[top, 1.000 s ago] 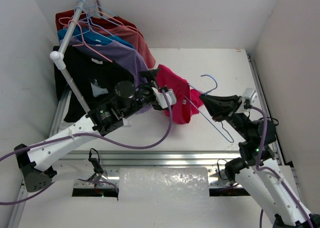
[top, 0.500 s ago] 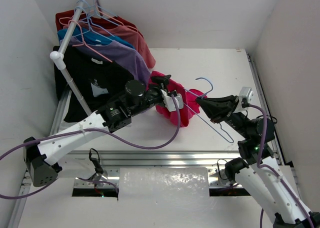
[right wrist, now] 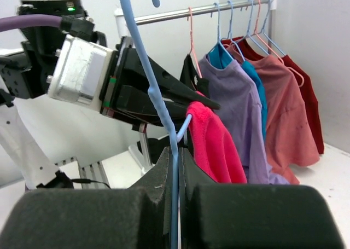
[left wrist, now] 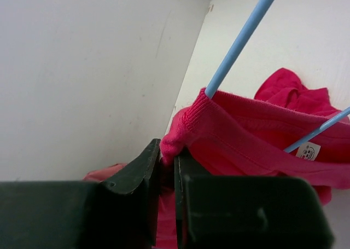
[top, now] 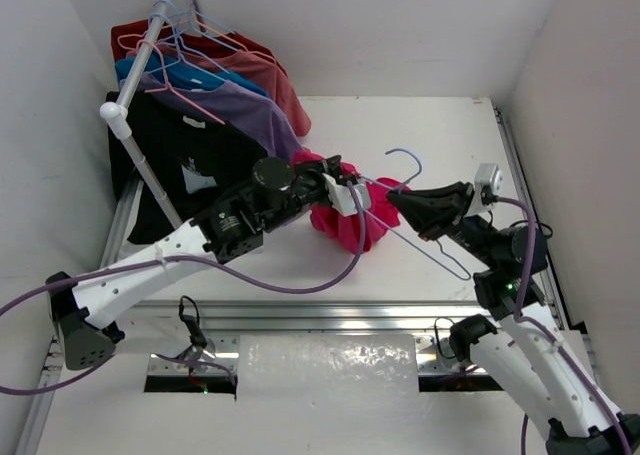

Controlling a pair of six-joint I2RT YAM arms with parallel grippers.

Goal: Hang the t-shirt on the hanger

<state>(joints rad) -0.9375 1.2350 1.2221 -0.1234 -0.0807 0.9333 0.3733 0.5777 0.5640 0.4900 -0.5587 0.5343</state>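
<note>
The magenta t-shirt [top: 345,223] hangs bunched at mid-table, its neck rim draped over one arm of the light-blue wire hanger [top: 440,253]. In the left wrist view my left gripper [left wrist: 168,153] is shut on the ribbed neck edge of the t-shirt [left wrist: 257,128]. The hanger wire [left wrist: 240,38] runs into the collar, and the white label [left wrist: 309,151] shows. My right gripper [right wrist: 174,156] is shut on the hanger [right wrist: 143,68] near its neck, hook upward. Beyond it hangs the t-shirt [right wrist: 216,145]. From above, the left gripper [top: 345,191] and right gripper [top: 398,202] nearly meet.
A clothes rail [top: 150,50] stands at the back left with pink and blue hangers. It carries purple [right wrist: 240,112], salmon [right wrist: 281,106], dark red [right wrist: 309,96], teal and black [top: 190,165] shirts. White walls close both sides. A metal frame rail [top: 300,315] runs along the near table edge.
My left gripper has gone from wide open to shut on the t-shirt's neck edge, moving right toward the hanger. The shirt has bunched up, and the right gripper has shifted the hanger slightly left.
</note>
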